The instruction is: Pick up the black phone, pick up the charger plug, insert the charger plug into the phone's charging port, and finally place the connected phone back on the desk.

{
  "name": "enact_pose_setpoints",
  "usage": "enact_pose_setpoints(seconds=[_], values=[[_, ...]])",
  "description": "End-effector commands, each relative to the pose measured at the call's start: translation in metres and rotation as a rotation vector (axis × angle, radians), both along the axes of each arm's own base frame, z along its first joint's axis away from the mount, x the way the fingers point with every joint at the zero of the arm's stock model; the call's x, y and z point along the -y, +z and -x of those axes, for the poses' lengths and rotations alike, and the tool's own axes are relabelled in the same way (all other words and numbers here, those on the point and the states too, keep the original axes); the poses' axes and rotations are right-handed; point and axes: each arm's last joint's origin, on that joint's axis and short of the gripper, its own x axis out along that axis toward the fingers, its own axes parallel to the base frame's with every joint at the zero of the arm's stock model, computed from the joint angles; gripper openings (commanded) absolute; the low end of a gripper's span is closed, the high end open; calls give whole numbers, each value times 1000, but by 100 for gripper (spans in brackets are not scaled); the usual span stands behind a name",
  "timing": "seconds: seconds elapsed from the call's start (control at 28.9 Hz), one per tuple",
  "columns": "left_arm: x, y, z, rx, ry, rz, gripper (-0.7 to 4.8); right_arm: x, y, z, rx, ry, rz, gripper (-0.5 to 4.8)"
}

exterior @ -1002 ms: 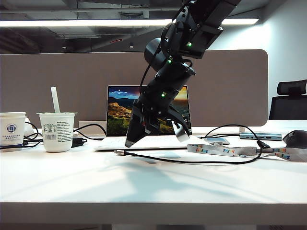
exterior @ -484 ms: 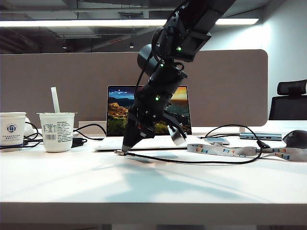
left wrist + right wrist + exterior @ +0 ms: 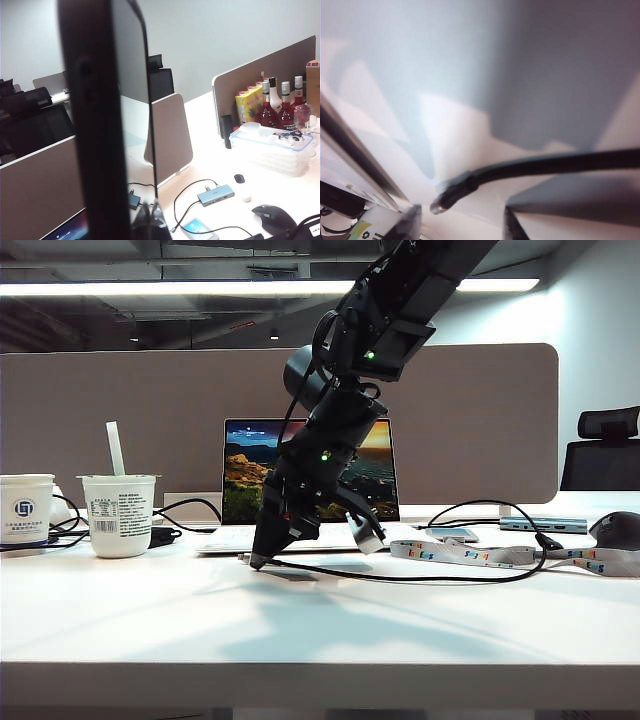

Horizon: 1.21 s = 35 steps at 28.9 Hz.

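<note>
The black phone (image 3: 105, 125) fills the left wrist view as a tall dark slab held upright, my left gripper (image 3: 150, 220) shut on its lower end. Its charging port does not show. The left gripper is out of the exterior view. The charger plug (image 3: 245, 558), the silver tip of a thin black cable, lies on the white desk (image 3: 320, 630) in front of the laptop. My right gripper (image 3: 315, 543) reaches steeply down over it, open, one fingertip beside the plug. In the right wrist view the plug (image 3: 438, 204) lies just beyond the open right gripper (image 3: 460, 226), untouched.
An open laptop (image 3: 250, 480) stands behind the right arm before the grey-beige partition (image 3: 100, 420). Two white cups (image 3: 118, 515) sit at the left. A printed lanyard (image 3: 500, 556), a slim hub (image 3: 545, 525) and a mouse (image 3: 615, 530) lie at the right. A clear box (image 3: 272, 145) and bottles stand on another desk.
The right arm has sunk and shifted left, bringing its open fingers down to the desk at the charger plug. The plug and cable have not moved.
</note>
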Motion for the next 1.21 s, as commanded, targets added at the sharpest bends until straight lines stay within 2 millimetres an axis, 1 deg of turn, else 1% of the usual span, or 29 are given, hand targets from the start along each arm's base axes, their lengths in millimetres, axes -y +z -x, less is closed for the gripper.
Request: enact_pose_setpoints(seconds=[0.03, 0.07, 0.1, 0.21, 0.28, 0.38, 0.73, 0.83, 1.04, 1.21], values=[[-2, 8, 6, 55, -4, 22, -7, 1, -5, 0, -24, -35, 15, 197], [-2, 8, 6, 56, -3, 22, -7, 1, -6, -1, -23, -36, 17, 180], [-3, 8, 6, 56, -3, 22, -7, 2, -7, -1, -22, -40, 21, 146], [-3, 8, 6, 56, -3, 22, -7, 4, -7, -2, -20, -50, 31, 75], [-3, 8, 7, 57, -3, 22, -7, 4, -8, -2, -19, -57, 43, 56], [-3, 8, 7, 58, -3, 23, -7, 5, -9, -1, -32, -60, 59, -8], [-3, 8, 7, 58, -3, 23, -7, 6, -7, 4, -101, -27, 48, -10], [-3, 8, 7, 59, -3, 23, -7, 7, -3, 7, -101, -24, 59, -10], [-3, 8, 7, 58, -3, 23, -7, 11, 7, 11, -59, 55, 109, -10], [-3, 8, 7, 59, -3, 23, -7, 20, 19, 20, -48, 126, 207, -10]])
